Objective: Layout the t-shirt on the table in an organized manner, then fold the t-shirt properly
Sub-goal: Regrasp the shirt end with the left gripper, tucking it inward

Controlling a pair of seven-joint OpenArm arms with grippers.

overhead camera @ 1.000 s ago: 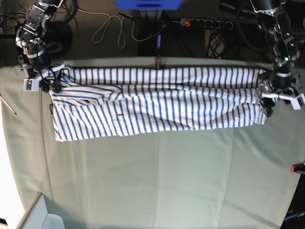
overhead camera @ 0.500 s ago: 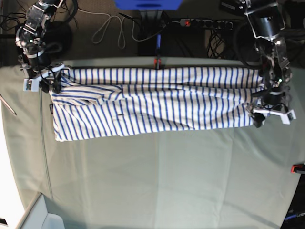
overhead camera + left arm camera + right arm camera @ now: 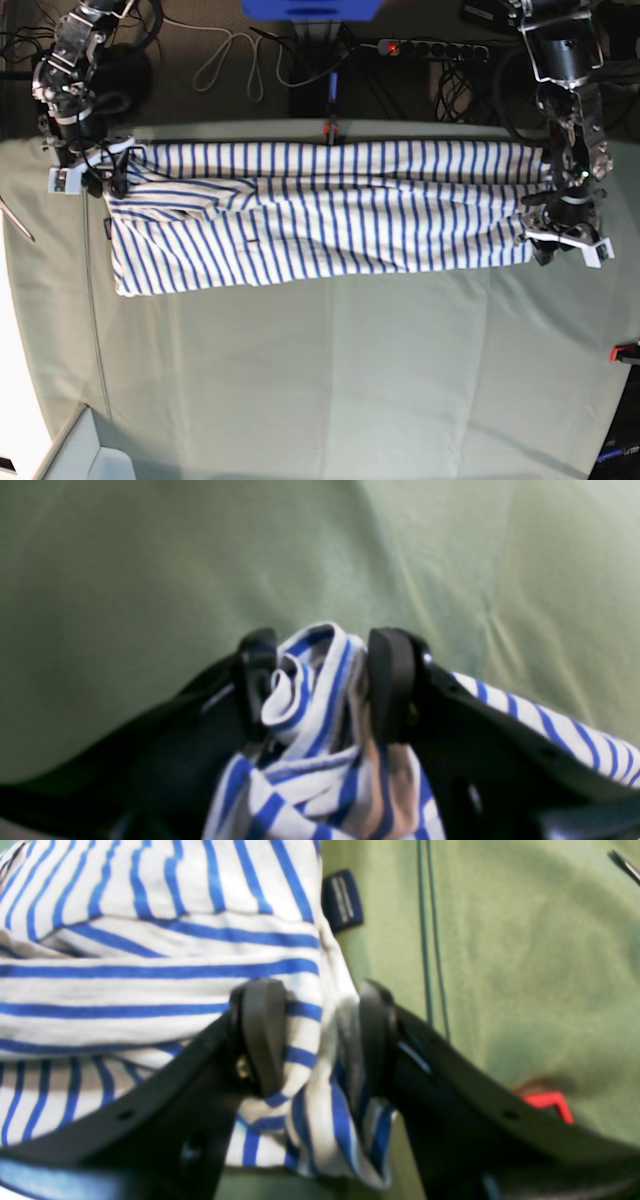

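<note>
The t-shirt [image 3: 320, 215], white with thin blue stripes, lies stretched as a long band across the far part of the table [image 3: 350, 380]. At its right end in the base view, my left gripper [image 3: 550, 243] is shut on a bunched fold of the cloth; the left wrist view shows the t-shirt [image 3: 320, 690] pinched in the left gripper [image 3: 322, 682]. At the other end, my right gripper [image 3: 100, 172] is shut on the t-shirt [image 3: 150, 985]; cloth fills the right gripper [image 3: 320, 1040]. The dark blue neck tag [image 3: 342, 900] lies just on the near side of that gripper.
A red clamp [image 3: 331, 130] sits at the table's far edge and another [image 3: 625, 352] at its right edge. Cables and a power strip [image 3: 430, 48] lie beyond the far edge. A white bin [image 3: 85, 455] stands at the near left corner.
My left gripper moved toward the near edge along the shirt's right end and closed on the cloth. The right arm and the shirt's left end have not moved.
</note>
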